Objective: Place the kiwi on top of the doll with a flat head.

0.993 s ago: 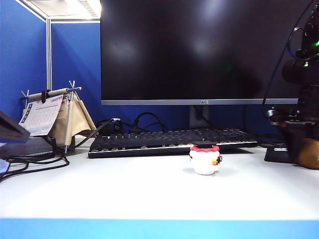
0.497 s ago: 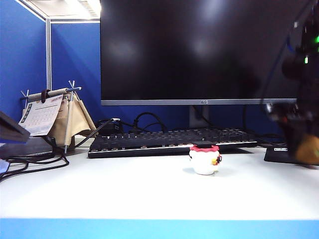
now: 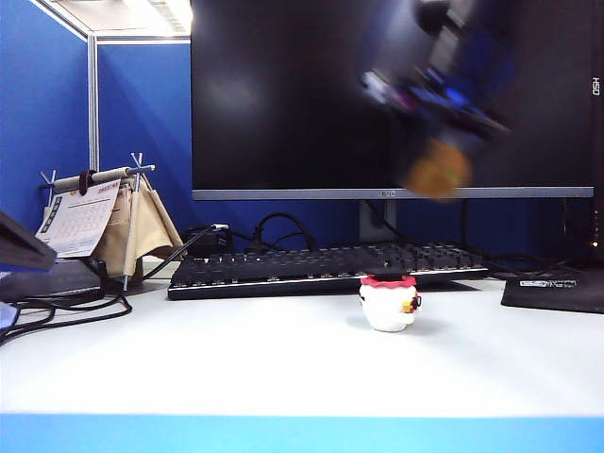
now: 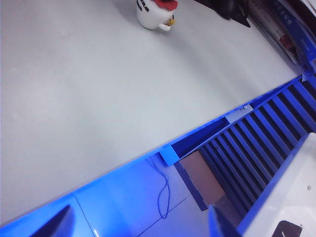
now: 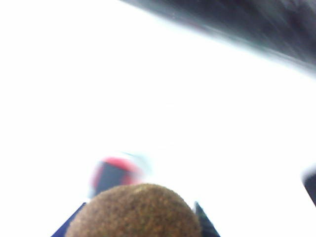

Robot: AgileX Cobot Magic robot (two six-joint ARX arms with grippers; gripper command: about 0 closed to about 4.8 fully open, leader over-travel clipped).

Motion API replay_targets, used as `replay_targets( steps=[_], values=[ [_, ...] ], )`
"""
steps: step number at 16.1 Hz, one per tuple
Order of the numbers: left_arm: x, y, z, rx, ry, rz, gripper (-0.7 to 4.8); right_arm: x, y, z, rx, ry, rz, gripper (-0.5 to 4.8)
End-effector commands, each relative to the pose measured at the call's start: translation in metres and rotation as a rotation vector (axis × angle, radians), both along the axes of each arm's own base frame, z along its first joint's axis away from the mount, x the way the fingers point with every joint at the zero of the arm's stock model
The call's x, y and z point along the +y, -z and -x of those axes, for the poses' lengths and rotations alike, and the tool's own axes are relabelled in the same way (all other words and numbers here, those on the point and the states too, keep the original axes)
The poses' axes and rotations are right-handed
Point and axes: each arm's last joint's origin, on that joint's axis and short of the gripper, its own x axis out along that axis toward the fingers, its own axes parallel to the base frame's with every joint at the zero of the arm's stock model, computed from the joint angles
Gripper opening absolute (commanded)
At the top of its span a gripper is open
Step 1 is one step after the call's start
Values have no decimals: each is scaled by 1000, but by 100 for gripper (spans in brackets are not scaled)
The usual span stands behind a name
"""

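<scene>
The doll with a flat head [image 3: 388, 302] stands on the white table before the keyboard, white with a red-rimmed top. It also shows in the left wrist view, the doll [image 4: 155, 13] far from my left gripper [image 4: 140, 224], which hangs open and empty off the table's blue front edge. My right gripper [image 3: 436, 170], blurred with motion, is high in the air up and right of the doll, shut on the fuzzy brown kiwi [image 3: 437, 172]. In the right wrist view the kiwi [image 5: 134, 211] fills the jaws, with the blurred doll [image 5: 114, 174] beyond it.
A black keyboard [image 3: 326, 267] and a large monitor [image 3: 377, 94] stand behind the doll. A desk calendar [image 3: 104, 222] and cables lie at the left. A black pad [image 3: 555, 291] sits at the right. The blue front edge [image 3: 302, 432] bounds the table.
My right gripper has risen from the table's right edge and swung left with the kiwi, now blurred high above the keyboard. The doll and the left arm have not moved.
</scene>
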Motion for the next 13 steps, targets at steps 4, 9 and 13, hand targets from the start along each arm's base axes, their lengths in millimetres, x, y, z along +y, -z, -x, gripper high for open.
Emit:
replay_targets(
  steps=[4, 9, 13],
  values=[
    [0, 1, 1, 11, 12, -10, 354, 14, -2, 6, 54, -48, 26, 179],
    [0, 1, 1, 10, 12, -10, 354, 28, 30, -4, 155, -65, 56, 179],
    [0, 1, 1, 10, 12, -11, 354, 37, 43, -7, 181, -84, 64, 179]
  ],
)
